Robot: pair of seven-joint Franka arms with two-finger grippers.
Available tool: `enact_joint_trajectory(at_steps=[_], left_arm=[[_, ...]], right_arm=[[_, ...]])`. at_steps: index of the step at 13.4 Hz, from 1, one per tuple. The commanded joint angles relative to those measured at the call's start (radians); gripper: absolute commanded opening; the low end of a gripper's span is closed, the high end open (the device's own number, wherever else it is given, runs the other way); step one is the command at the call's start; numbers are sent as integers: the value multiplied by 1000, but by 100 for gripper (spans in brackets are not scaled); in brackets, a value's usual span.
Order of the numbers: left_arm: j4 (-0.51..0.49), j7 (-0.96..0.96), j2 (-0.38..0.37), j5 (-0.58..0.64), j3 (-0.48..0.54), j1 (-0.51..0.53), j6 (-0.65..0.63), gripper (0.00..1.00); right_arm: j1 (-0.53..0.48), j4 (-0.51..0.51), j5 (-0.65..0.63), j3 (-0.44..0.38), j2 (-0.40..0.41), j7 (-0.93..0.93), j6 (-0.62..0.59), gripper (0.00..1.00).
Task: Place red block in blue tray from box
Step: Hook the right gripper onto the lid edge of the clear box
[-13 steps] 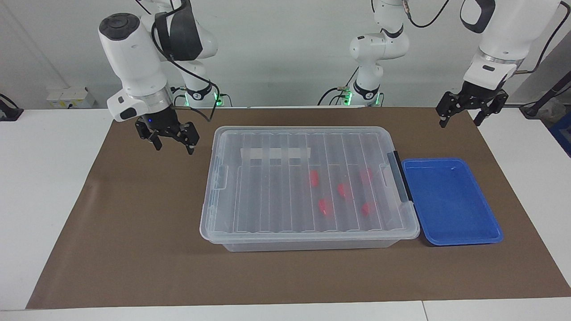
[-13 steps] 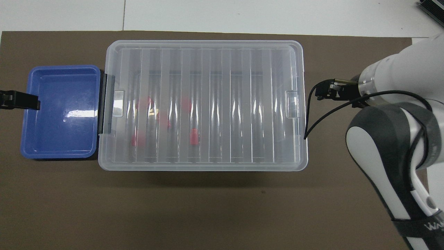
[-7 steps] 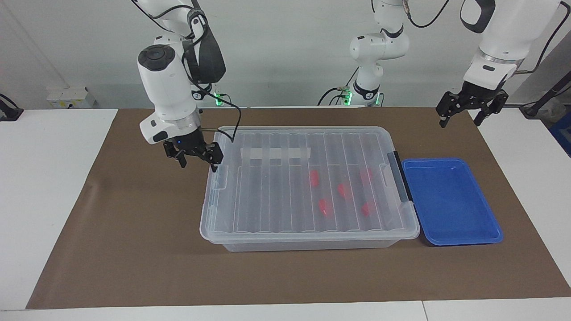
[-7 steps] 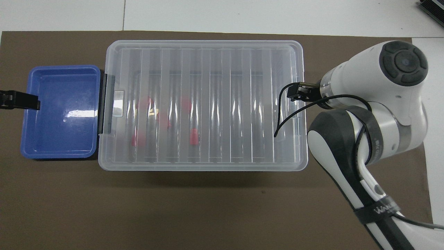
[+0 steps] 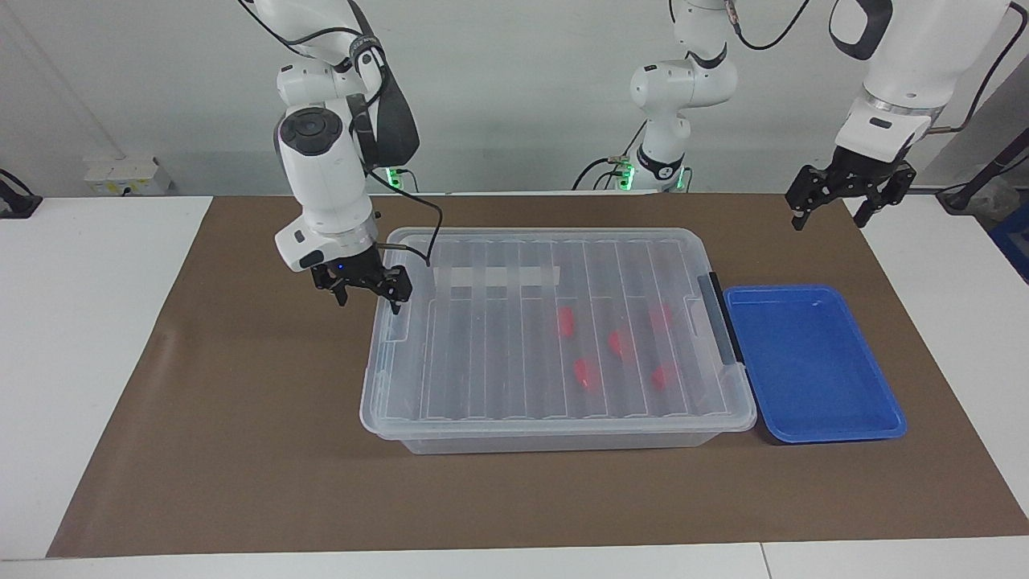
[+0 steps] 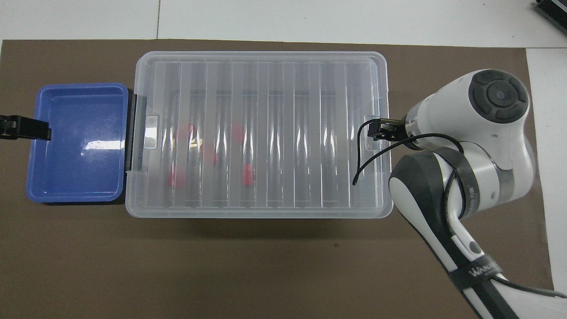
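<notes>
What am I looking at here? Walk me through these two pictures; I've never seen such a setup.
Two robot arms stand at a table. One picture faces them; the other looks down from above their end. On the brown mat lies a clear box with its lid on, five red blocks inside. A blue tray sits beside it, toward the left arm's end. The right gripper, fingers open, is at the box's short end. The left gripper, also open, waits above the mat near the tray. Nothing is held.

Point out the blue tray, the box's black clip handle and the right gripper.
blue tray (image 5: pixel 804 362): facing view, bare floor.
black clip handle (image 5: pixel 721 318): facing view, middle of the bar.
right gripper (image 5: pixel 366 296): facing view, between the fingertips.
</notes>
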Motion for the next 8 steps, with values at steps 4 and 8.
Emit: enact_joint_trajectory(at_steps=[4, 8], left_arm=[[-26, 4, -26, -14, 2, 6, -3, 100], [-26, 4, -26, -13, 2, 6, -3, 100]], right_arm=[[-32, -81, -20, 1, -68, -69, -8, 100], [-80, -84, -18, 1, -69, -218, -22, 100]])
